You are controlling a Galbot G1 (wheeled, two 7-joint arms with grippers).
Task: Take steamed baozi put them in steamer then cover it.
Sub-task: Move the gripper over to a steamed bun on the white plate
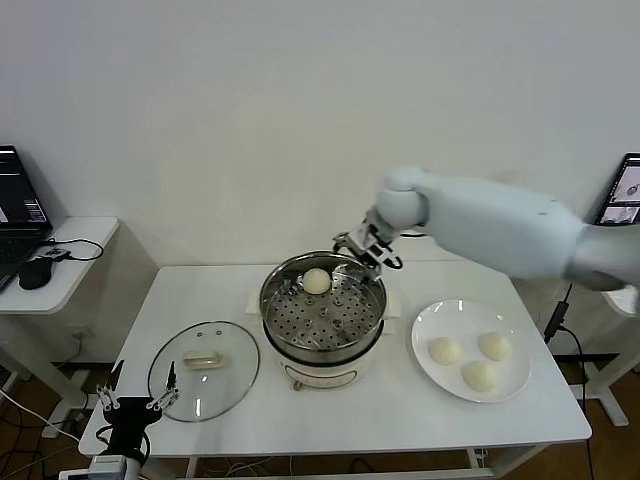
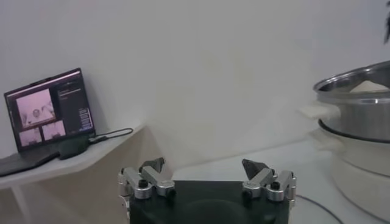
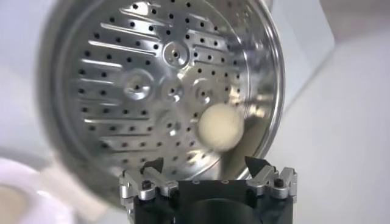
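Observation:
One steamed baozi (image 1: 316, 281) lies on the perforated tray at the back of the steamer (image 1: 322, 305), a shiny steel pot on a white base. The same baozi (image 3: 220, 126) shows in the right wrist view, free of the fingers. My right gripper (image 1: 362, 246) hovers open just above the steamer's far right rim; its empty jaws (image 3: 204, 164) stand wide apart. Three more baozi (image 1: 478, 361) rest on the white plate (image 1: 432, 320) to the right. My left gripper (image 1: 138, 396) hangs open and empty off the table's front left corner, fingers (image 2: 151, 165) spread.
The glass lid (image 1: 204, 369) with its cream handle lies flat left of the steamer. A side table (image 1: 70, 265) with a laptop (image 1: 18, 205) and a mouse stands at far left. A screen (image 1: 623, 190) stands at far right.

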